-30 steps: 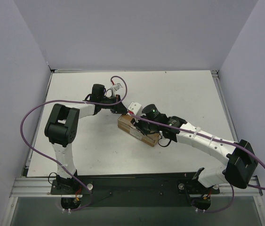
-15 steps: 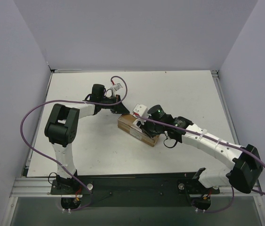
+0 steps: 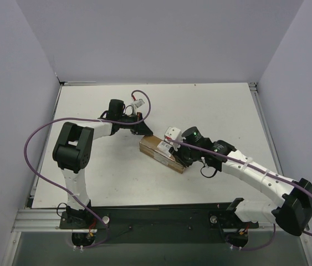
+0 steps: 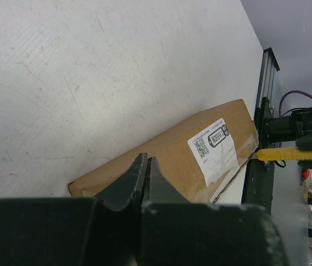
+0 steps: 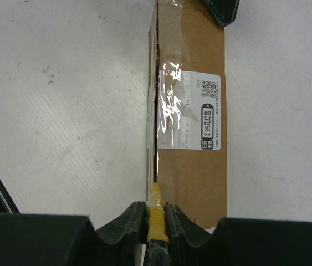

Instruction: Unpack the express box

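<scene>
The express box lies slantwise at mid-table, brown with a white label on top. My left gripper is shut and empty, its tips resting on the box's far-left end. My right gripper is at the box's near-right end, shut on the yellow-and-black utility knife. The knife tip sits in a dark slit along the taped top seam of the box. The knife's yellow end also shows in the left wrist view.
Purple cables loop off both arms over the table. Grey walls close in the table's left, back and right. A metal rail runs along the near edge.
My right gripper has slid rightward along the box with the knife in the seam, from its far-left part toward its near-right end. The left arm and box have not moved.
</scene>
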Motion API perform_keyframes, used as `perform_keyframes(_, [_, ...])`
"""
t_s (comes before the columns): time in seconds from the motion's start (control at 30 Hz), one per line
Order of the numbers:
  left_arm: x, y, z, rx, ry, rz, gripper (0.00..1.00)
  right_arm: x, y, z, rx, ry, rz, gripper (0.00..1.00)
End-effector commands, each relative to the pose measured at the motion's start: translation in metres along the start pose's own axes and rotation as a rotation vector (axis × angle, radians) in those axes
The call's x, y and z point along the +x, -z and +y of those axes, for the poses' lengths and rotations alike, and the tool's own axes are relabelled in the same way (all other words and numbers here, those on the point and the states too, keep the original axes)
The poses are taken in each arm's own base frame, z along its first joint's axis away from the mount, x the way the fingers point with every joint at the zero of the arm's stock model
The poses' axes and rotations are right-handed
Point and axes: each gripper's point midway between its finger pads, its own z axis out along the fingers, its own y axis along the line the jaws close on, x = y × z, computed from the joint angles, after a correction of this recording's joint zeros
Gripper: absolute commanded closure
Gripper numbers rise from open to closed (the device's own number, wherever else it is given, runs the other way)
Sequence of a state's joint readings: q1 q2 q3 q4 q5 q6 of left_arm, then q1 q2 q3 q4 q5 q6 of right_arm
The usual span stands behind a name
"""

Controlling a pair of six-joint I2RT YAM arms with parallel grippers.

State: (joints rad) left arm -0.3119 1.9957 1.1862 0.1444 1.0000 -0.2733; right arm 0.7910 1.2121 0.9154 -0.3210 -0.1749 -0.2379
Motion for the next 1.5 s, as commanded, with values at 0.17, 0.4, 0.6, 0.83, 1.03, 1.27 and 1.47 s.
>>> perform_keyframes(0.17, [0.017, -0.004, 0.02, -0.056, 0.014, 0.053, 1.0, 0.042, 0.02, 0.01, -0.05, -0.015, 0.095, 1.0])
perform_keyframes(0.4, [0.025, -0.005, 0.024, -0.062, 0.016, 0.076, 1.0, 0.056, 0.028, 0.009, -0.051, -0.028, 0.111, 1.0])
perform_keyframes(0.6, [0.009, -0.005, 0.003, -0.002, -0.025, 0.055, 1.0, 0.007, 0.038, -0.009, -0.021, -0.09, -0.023, 1.0])
perform_keyframes(0.83, [-0.073, 0.017, -0.074, 0.121, -0.202, -0.145, 0.77, -0.048, 0.049, -0.045, 0.055, -0.122, -0.147, 1.0])
perform_keyframes(1.03, [-0.073, 0.037, -0.099, 0.092, -0.385, -0.094, 0.66, -0.036, 0.054, -0.084, 0.213, -0.163, -0.126, 1.0])
perform_keyframes(1.27, [-0.034, 0.027, -0.103, 0.091, -0.621, 0.089, 0.83, -0.014, 0.078, -0.152, 0.433, -0.343, -0.132, 1.0])
perform_keyframes(1.47, [-0.011, -0.016, -0.093, 0.134, -0.656, 0.196, 0.98, -0.002, 0.1, -0.183, 0.53, -0.478, -0.166, 1.0])
